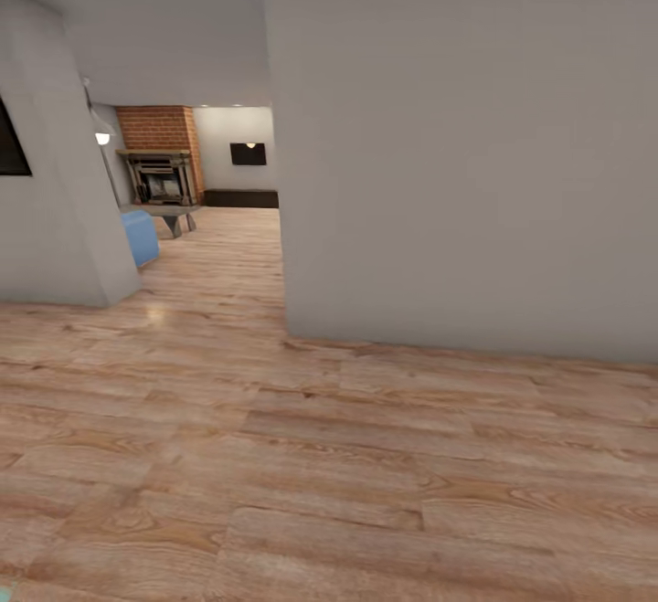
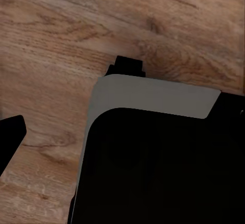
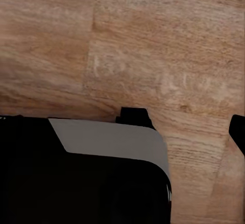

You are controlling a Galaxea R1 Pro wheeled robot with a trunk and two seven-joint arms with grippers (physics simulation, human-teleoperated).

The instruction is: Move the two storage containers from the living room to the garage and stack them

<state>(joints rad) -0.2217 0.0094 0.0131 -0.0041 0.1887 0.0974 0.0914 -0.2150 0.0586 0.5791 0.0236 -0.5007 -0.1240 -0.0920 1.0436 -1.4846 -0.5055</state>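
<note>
One fireplace (image 1: 160,173), one blue sofa (image 1: 140,237) ahead; end effector openings cannot be judged.

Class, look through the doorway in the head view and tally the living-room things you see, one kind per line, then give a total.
Brick fireplace: 1
Blue sofa: 1
Low grey table: 1
Dark wall panel: 1
Lit lamp: 1
Total: 5

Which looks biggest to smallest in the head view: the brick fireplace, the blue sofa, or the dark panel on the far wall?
1. Brick fireplace, clearly the largest as seen.
2. Blue sofa, though a wall corner hides most of it.
3. Dark wall panel, the smallest.
The sofa sits nearer the camera, so true sizes may differ.
</note>
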